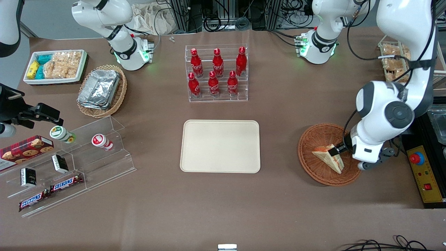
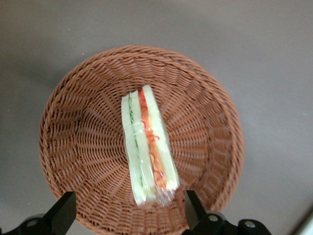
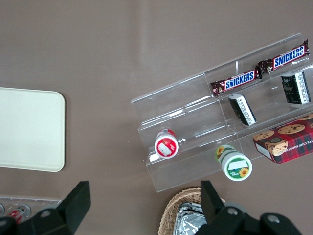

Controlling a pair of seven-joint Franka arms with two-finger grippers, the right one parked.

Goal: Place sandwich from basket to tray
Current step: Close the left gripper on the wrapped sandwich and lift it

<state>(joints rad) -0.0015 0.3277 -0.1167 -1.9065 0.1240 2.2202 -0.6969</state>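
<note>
One sandwich (image 1: 329, 157) lies in the reddish-brown wicker basket (image 1: 310, 139) in the front view, and the pincer (image 1: 337, 150) hangs low over that basket, directly above the wedge's upper edge, with the white arm rising from it toward the working arm's end of the brown worktop (image 1: 223, 202). The cream tray (image 1: 220, 145) sits flat on the worktop well apart from the pincer, toward the parked arm's end, and a clear rack of red bottles (image 1: 216, 72) stands farther from the front camera than the tray. In the left wrist view the pincer (image 2: 128, 211) is released, its two dark fingers (image 2: 62, 211) spread wide and touching nothing; the sandwich (image 2: 147, 146) rests on the woven floor of the basket (image 2: 83, 132) below them, its wrapped end lying between the two fingertips. In the right wrist view a large part of the tray (image 3: 30, 129) shows.
</note>
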